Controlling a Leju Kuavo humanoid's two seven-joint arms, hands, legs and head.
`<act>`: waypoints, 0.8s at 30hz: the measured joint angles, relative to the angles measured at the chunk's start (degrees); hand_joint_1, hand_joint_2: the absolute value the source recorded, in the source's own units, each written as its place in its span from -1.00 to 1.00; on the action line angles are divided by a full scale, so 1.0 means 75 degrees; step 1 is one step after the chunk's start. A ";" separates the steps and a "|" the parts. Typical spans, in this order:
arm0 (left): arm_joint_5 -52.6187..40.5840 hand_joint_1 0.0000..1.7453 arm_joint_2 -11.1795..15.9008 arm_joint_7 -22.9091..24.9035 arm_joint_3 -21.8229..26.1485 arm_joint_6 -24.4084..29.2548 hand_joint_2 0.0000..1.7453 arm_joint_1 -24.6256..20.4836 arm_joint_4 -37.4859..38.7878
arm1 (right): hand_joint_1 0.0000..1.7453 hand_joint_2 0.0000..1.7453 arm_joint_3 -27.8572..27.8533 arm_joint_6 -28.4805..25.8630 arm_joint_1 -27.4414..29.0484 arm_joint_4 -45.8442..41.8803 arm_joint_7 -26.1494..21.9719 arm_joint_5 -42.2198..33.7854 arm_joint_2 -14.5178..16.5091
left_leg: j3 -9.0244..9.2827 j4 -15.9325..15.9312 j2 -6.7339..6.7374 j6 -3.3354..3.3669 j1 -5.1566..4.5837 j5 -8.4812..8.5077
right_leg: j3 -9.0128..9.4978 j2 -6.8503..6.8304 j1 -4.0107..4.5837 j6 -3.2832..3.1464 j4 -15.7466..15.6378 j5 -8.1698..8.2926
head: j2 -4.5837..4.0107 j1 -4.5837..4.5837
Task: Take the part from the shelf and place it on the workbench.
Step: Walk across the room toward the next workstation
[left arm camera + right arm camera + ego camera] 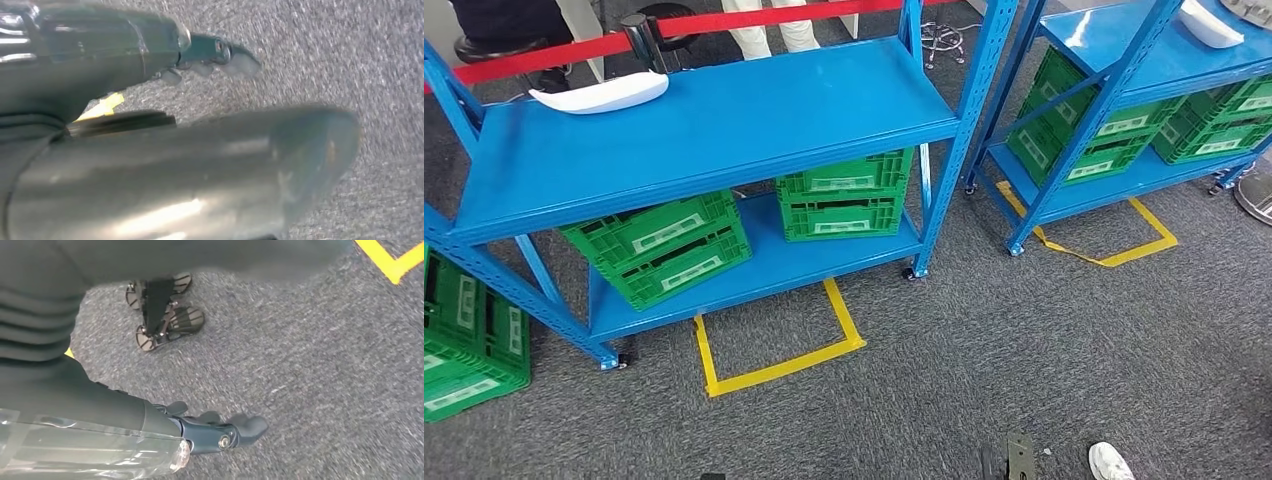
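Leftmost, the white part point(600, 93) lies on the top board of the blue shelf point(724, 130), above green crates point(661, 246). Both hands hang over grey carpet point(1024, 350): the left hand point(210, 55) seems released, though blurred; the right hand point(215, 430) holds nothing, fingers apart.
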 joint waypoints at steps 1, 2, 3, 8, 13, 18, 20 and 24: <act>0.0001 -1.00 -0.0007 -0.0001 0.0001 0.0000 -1.00 0.0000 0.0000 | -1.00 1.00 0.0001 0.0001 -0.0004 0.0000 0.0000 0.0000 -0.0006 | -0.0001 0.0000 0.0001 0.0011 -0.0002 -0.0002 | 0.0007 0.0000 -0.0001 0.0004 -0.0009 -0.0002 | 0.0000 0.0004; 0.0002 -1.00 -0.0013 -0.0001 0.0001 0.0000 -1.00 -0.0001 0.0000 | -1.00 1.00 0.0002 0.0001 -0.0006 0.0000 0.0000 -0.0001 -0.0011 | -0.0001 0.0000 0.0002 0.0022 -0.0003 -0.0010 | 0.0014 0.0000 -0.0001 0.0009 -0.0020 -0.0004 | 0.0000 0.0006; 0.0003 -1.00 -0.0017 -0.0001 0.0002 0.0000 -1.00 -0.0001 0.0000 | -1.00 1.00 0.0003 0.0001 -0.0005 0.0000 0.0000 -0.0001 -0.0015 | -0.0001 0.0001 0.0003 0.0034 -0.0004 -0.0018 | 0.0018 0.0000 -0.0002 0.0015 -0.0030 -0.0007 | 0.0000 0.0008; 0.0004 -1.00 -0.0023 -0.0001 0.0002 0.0000 -1.00 -0.0001 0.0000 | -1.00 1.00 0.0006 0.0001 -0.0012 0.0000 0.0000 -0.0003 -0.0018 | 0.0001 0.0001 0.0004 0.0070 -0.0006 -0.0046 | 0.0033 0.0000 -0.0002 0.0069 -0.0062 -0.0022 | 0.0000 0.0007; -0.0001 -1.00 -0.0023 -0.0001 0.0002 0.0000 -1.00 -0.0002 0.0000 | -1.00 1.00 0.0007 -0.0026 -0.0015 0.0001 0.0071 -0.0057 -0.0020 | 0.0002 0.0000 0.0005 0.0074 -0.0005 -0.0051 | 0.0035 0.0000 -0.0002 0.0085 -0.0067 -0.0028 | 0.0000 0.0004; -0.0015 -1.00 -0.0023 -0.0001 0.0002 0.0000 -1.00 -0.0002 0.0000 | -1.00 1.00 0.0010 -0.0050 -0.0012 0.0003 0.0140 -0.0067 -0.0023 | 0.0004 0.0000 0.0006 0.0073 -0.0005 -0.0052 | 0.0035 0.0000 -0.0002 0.0087 -0.0068 -0.0028 | 0.0000 0.0002; -0.0014 -1.00 -0.0023 -0.0001 0.0002 0.0000 -1.00 -0.0002 0.0000 | -1.00 1.00 0.0011 -0.0044 -0.0015 0.0003 0.0117 -0.0066 -0.0023 | 0.0005 0.0000 0.0006 0.0072 -0.0004 -0.0052 | 0.0036 0.0000 -0.0002 0.0087 -0.0068 -0.0028 | 0.0000 0.0001; -0.0014 -1.00 -0.0023 -0.0001 0.0002 0.0000 -1.00 -0.0002 0.0000 | -1.00 1.00 0.0015 -0.0034 -0.0022 0.0003 0.0105 -0.0059 -0.0023 | 0.0007 0.0000 0.0007 0.0072 -0.0003 -0.0052 | 0.0038 0.0000 -0.0002 0.0088 -0.0068 -0.0027 | 0.0000 0.0001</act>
